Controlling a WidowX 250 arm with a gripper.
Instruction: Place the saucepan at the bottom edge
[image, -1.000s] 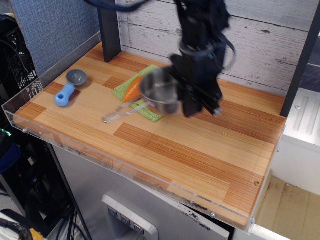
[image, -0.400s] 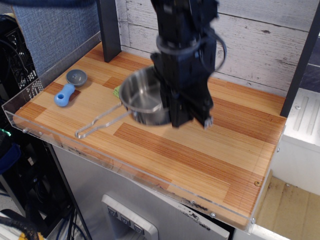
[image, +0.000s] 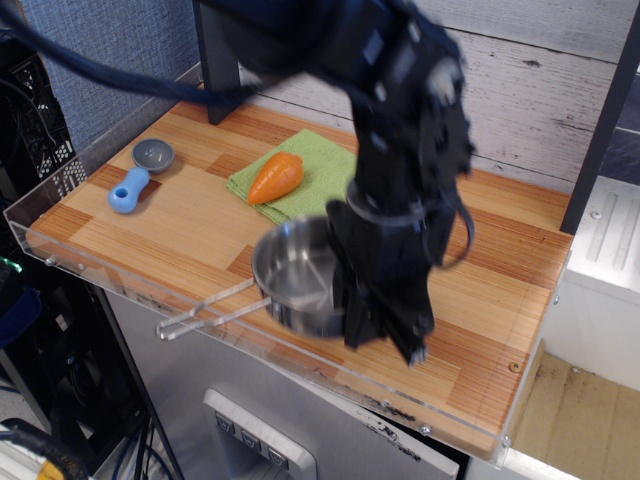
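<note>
The shiny steel saucepan (image: 296, 277) hangs over the front part of the striped wood tabletop. Its long wire loop handle (image: 205, 310) points left and reaches out past the clear acrylic strip of the bottom edge (image: 300, 352). My gripper (image: 345, 300) is shut on the pan's right rim, and the black arm hides that side of the pan. I cannot tell whether the pan touches the wood or is just above it.
An orange carrot (image: 275, 176) lies on a green cloth (image: 320, 165) behind the pan. A small grey-and-blue scoop (image: 138, 173) lies at the back left. A dark post (image: 217, 55) stands at the back. A clear acrylic wall runs along the left side.
My gripper has carried the saucepan from above the green cloth forward to the front rim. The carrot and cloth are now uncovered.
</note>
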